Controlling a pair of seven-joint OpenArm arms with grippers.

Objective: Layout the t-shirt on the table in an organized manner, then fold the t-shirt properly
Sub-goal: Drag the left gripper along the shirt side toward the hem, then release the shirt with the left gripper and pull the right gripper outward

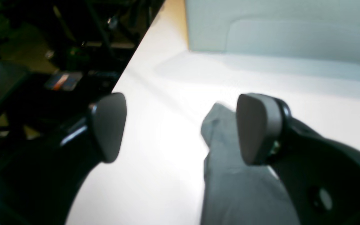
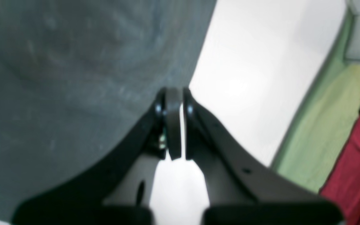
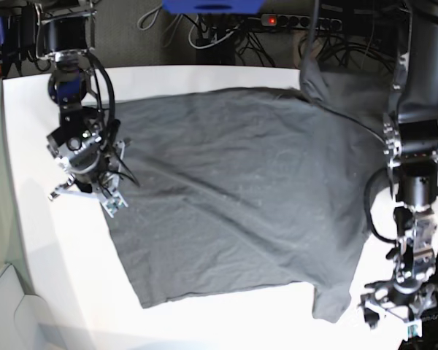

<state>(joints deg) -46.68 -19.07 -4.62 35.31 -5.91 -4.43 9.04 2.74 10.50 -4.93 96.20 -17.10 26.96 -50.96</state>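
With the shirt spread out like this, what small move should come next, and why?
Probably the left gripper should lift clear: its jaws stand open, with the sleeve of the t-shirt lying loose beside one pad. The shirt lies mostly flat on the table, and the right gripper, shut, sits at its edge; whether it pinches cloth is unclear.

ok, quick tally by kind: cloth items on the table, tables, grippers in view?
t-shirt: 1
table: 1
grippers: 2 (left gripper open, right gripper shut)
Total: 4
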